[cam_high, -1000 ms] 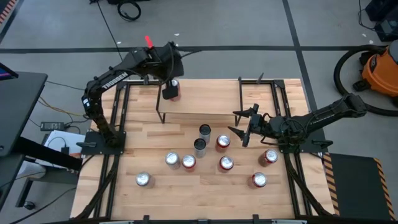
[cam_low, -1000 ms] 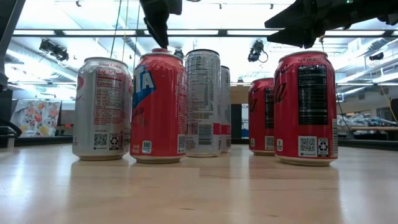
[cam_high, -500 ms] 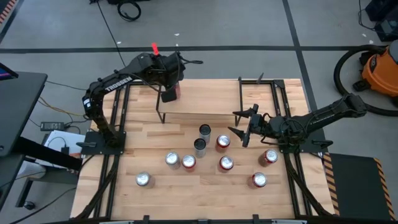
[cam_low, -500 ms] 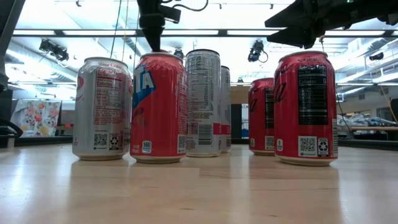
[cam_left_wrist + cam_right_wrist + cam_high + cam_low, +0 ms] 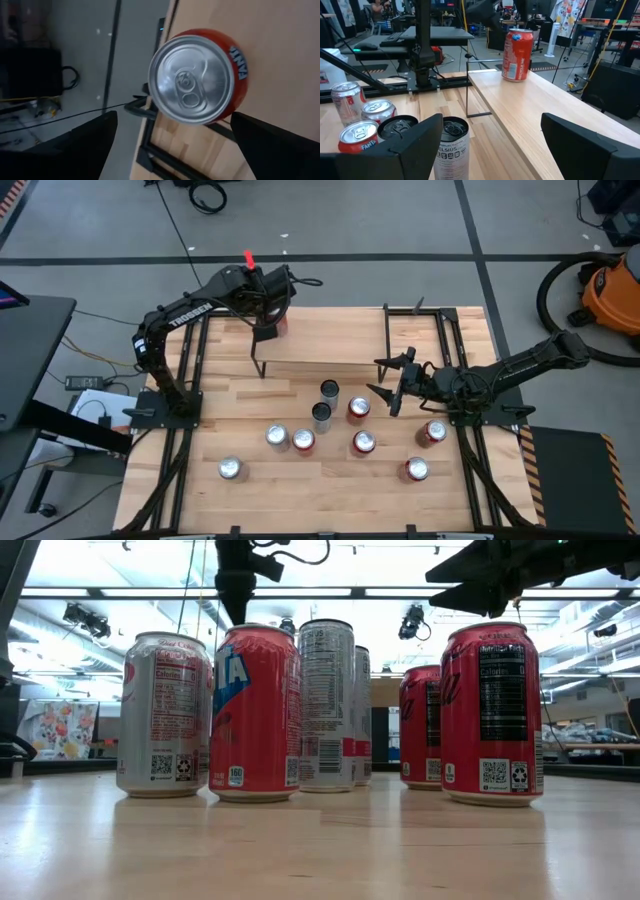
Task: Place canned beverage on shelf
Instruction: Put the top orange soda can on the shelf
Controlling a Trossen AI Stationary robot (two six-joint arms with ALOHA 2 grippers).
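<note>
Red aluminium can, cylindrical with silver lid, stands upright on the light wood plank shelf at its far left corner. Left gripper hovers directly above it, jaws wide apart, clear of the can. Right gripper waits over the bench, jaws wide. High view: the can is largely hidden beneath the left gripper.

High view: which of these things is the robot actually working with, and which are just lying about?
In the job:
- red soda can with a silver top, standing on the shelf
- small wood-topped, black-legged shelf
- left gripper, open above the can

Lying about for now:
- red and silver cans on the wooden tabletop
- two dark slim cans
- right gripper, open, waiting
- orange vacuum
</note>
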